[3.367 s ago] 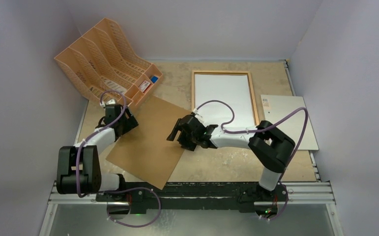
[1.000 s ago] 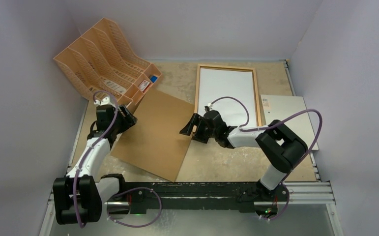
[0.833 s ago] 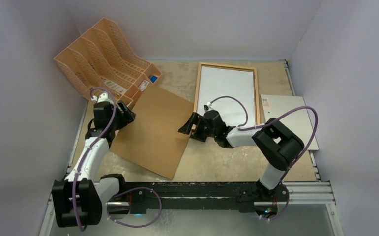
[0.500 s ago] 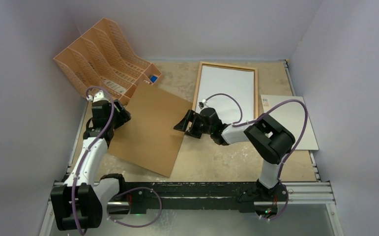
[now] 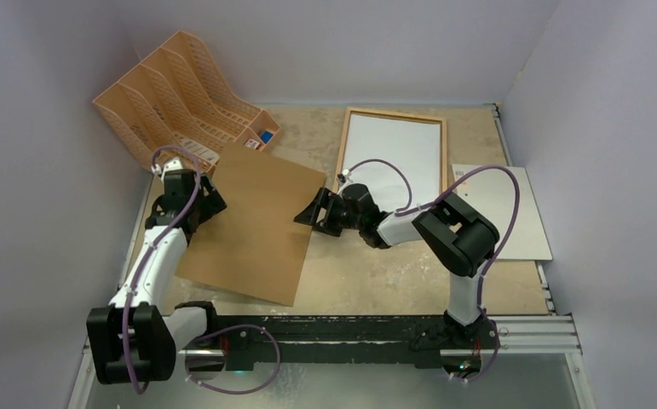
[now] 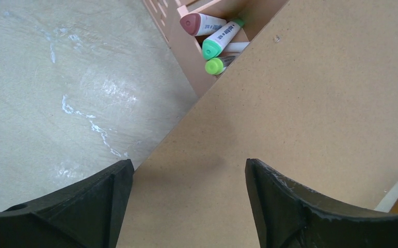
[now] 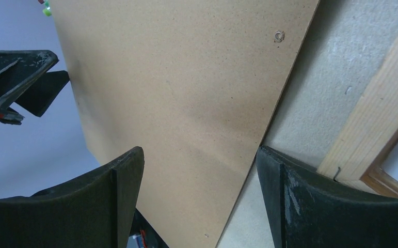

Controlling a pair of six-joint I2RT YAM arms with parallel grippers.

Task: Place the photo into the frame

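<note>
Photo (image 5: 393, 158) lies white side up inside the frame (image 5: 340, 158), far centre of the table, right of the brown fibreboard panel (image 5: 252, 226). Left gripper (image 5: 212, 204) has its fingers spread wide over the panel's left edge, with the panel's face showing between them, so no pinch. Right gripper (image 5: 306, 215) is spread wide too, over the panel's right edge, near the frame's near-left corner. Panel's far corner overlaps the orange file rack (image 5: 163, 94) compartment holding markers (image 6: 215, 39). Grey-white sheet (image 5: 512, 213) lies right of the frame.
</note>
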